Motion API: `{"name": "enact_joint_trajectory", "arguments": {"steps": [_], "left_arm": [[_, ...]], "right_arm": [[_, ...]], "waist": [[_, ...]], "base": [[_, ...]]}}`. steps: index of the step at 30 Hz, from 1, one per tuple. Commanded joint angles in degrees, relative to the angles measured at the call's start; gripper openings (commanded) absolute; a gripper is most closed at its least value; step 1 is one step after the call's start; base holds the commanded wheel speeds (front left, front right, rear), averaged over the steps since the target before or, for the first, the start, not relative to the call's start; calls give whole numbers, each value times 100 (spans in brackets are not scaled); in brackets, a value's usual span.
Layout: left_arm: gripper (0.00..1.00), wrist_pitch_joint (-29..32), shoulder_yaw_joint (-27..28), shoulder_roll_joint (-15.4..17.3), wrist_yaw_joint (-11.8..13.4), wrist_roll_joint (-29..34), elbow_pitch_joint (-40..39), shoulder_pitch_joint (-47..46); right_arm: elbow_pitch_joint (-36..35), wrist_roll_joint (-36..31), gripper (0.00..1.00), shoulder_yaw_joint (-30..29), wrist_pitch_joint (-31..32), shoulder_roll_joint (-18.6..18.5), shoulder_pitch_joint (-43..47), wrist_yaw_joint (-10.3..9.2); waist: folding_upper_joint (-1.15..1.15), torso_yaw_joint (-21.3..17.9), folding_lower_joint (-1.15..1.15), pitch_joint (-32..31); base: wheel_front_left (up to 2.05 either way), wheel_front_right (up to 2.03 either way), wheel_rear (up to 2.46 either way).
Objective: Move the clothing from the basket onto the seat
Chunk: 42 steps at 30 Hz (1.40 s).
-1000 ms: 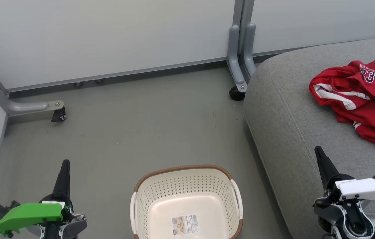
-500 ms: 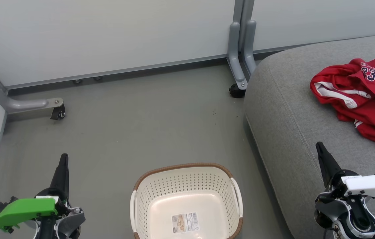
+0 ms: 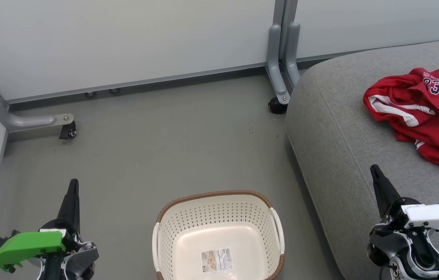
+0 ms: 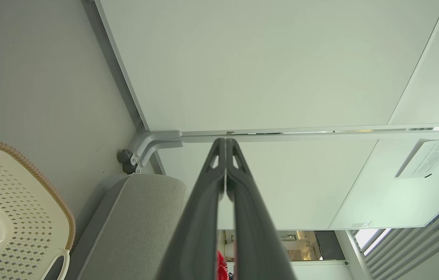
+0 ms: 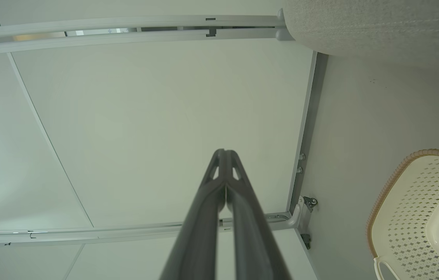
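Note:
The red clothing (image 3: 423, 116) with white stripes and the number 23 lies crumpled on the grey seat (image 3: 344, 132) at the right; a red sliver (image 4: 221, 268) also peeks between my left fingers. On the floor at bottom centre stands the cream basket (image 3: 219, 233), holding nothing but its label sticker; its rim also appears in the wrist views (image 4: 21, 194) (image 5: 410, 210). My left gripper (image 3: 73, 183) is shut, left of the basket, fingertips together (image 4: 225, 140). Over the seat's front part my right gripper (image 3: 373, 168) is shut too, with nothing in it (image 5: 225, 151).
Pale partition panels (image 3: 126, 39) close off the back and left. Their grey feet with castors stand at the left (image 3: 66, 130) and beside the seat's far corner (image 3: 277, 105). Grey floor (image 3: 165, 147) lies between the basket and the panels.
The whole head view has shifted slightly, so the camera moved. Both grippers sit a little higher in it and stay shut. Clothing and basket lie as before.

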Motion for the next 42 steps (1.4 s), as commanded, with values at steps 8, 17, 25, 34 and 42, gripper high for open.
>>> {"name": "enact_joint_trajectory", "arguments": {"steps": [8, 17, 25, 34, 42], "left_arm": [[0, 35, 35, -19, -36, 35, 8, -96], [0, 47, 51, -35, -36, 49, 9, -98], [0, 51, 67, -45, -35, 60, 9, -101], [0, 73, 84, -56, -35, 79, 9, -103], [0, 85, 100, -66, -36, 89, 11, -104]], "right_arm": [[14, -42, 0, -30, 42, 18, -44, 2], [15, -51, 0, -50, 47, 30, -46, 2], [16, -61, 0, -65, 56, 42, -47, 2], [17, -80, 0, -83, 77, 53, -49, 2], [19, -90, 0, -95, 90, 62, -50, 2]], "waist": [[0, 0, 0, -1], [0, 0, 0, -1], [0, 0, 0, -1], [0, 0, 0, -1], [0, 0, 0, -1]], "base": [[0, 0, 0], [0, 0, 0], [0, 0, 0], [0, 0, 0], [0, 0, 0]]}}
